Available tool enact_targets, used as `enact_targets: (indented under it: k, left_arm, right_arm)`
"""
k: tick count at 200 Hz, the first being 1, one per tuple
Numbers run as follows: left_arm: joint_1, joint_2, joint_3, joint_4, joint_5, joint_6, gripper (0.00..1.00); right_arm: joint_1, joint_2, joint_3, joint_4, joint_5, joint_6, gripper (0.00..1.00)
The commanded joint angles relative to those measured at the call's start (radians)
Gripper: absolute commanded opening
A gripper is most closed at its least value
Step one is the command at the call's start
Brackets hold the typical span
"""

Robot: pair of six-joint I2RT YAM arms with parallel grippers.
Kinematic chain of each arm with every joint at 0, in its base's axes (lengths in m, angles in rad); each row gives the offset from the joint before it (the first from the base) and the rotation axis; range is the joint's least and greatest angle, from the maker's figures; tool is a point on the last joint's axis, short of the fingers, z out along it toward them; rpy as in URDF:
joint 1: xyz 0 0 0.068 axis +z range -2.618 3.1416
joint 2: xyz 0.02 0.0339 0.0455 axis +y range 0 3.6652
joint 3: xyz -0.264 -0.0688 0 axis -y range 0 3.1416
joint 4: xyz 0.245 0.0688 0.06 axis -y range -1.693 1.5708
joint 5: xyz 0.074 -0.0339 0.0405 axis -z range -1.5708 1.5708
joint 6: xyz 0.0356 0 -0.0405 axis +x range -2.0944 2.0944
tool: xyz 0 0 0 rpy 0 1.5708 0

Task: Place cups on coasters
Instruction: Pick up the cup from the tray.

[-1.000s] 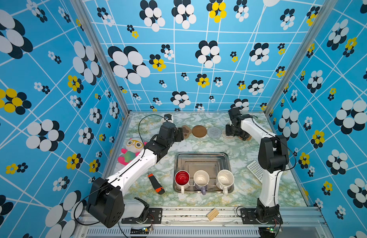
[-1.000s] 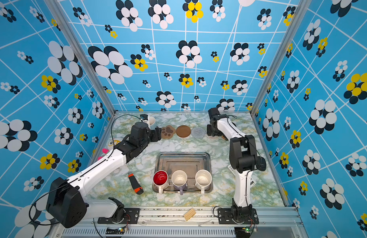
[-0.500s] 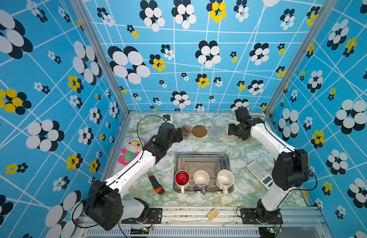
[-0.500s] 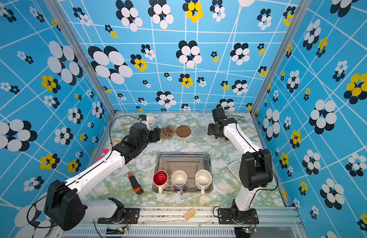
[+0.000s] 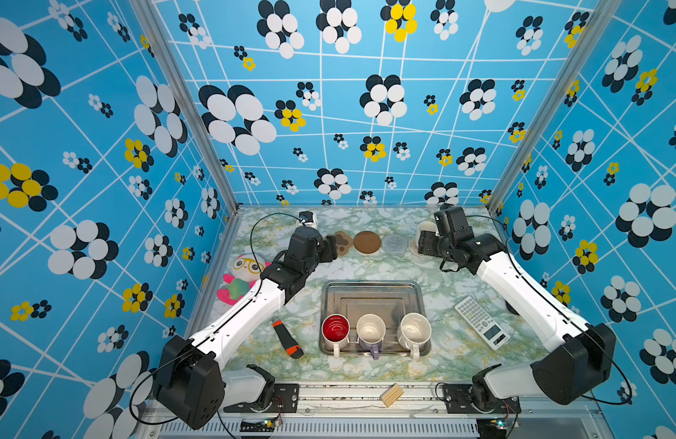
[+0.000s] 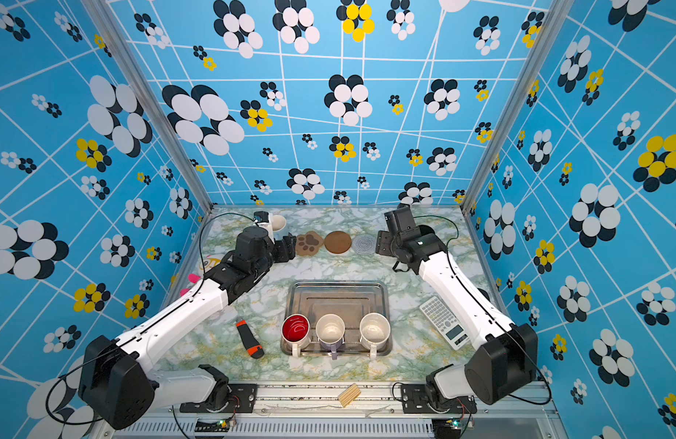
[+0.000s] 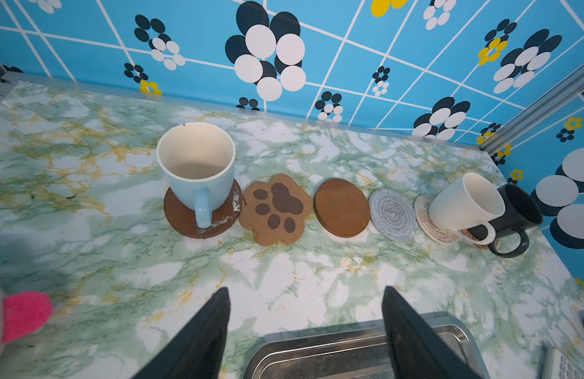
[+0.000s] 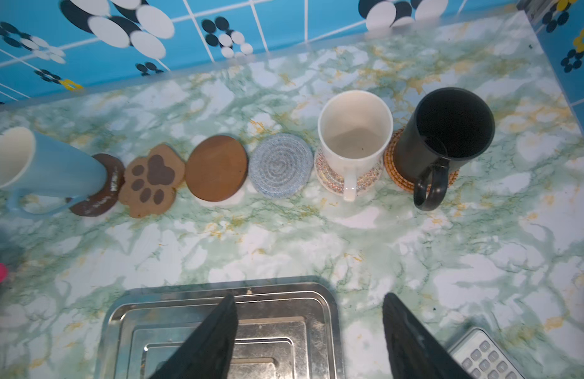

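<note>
Coasters line the back of the table. A light blue cup (image 7: 195,164) stands on a dark brown disc (image 7: 182,220). The paw coaster (image 7: 276,210), brown disc (image 7: 341,211) and grey woven coaster (image 7: 392,213) are bare. A cream-white cup (image 8: 353,137) sits on the whitish woven coaster (image 8: 330,178), and a black cup (image 8: 448,131) on the rattan coaster (image 8: 394,164). The steel tray (image 5: 370,290) holds red-inside (image 5: 335,328), lavender (image 5: 370,330) and cream-white (image 5: 414,330) cups. My left gripper (image 7: 305,290) and right gripper (image 8: 308,297) are open and empty, short of the coaster row.
A calculator (image 5: 481,323) lies right of the tray beside my right forearm. An orange-and-black tool (image 5: 287,338) lies left of the tray. A plush toy (image 5: 241,277) sits by the left wall. A small wooden block (image 5: 391,395) rests on the front rail.
My right gripper opened and drew back from the cream-white cup on the whitish coaster. Its elbow swung out to the right, uncovering the calculator. The left arm hardly moved.
</note>
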Motion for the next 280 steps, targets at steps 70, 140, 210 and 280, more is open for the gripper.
enact_targets:
  k: [70,140,210,280]
  left_arm:
    - [-0.023,-0.029,0.046,-0.099,0.033,-0.032,0.74]
    - [-0.064,-0.08,0.103,-0.289,-0.018,-0.011,0.74]
    - [-0.079,-0.086,0.194,-0.481,-0.069,0.004,0.74]
    - [-0.115,-0.068,0.281,-0.661,-0.049,0.019,0.73]
  right_arm:
    - [0.108,-0.15,-0.126,0.153,0.024,0.076,0.72]
    - [0.117,-0.209,-0.222,0.247,-0.025,0.084,0.72]
    - [0.117,-0.218,-0.267,0.314,-0.053,0.074,0.74]
    - [0.117,-0.214,-0.266,0.327,-0.081,0.062,0.75]
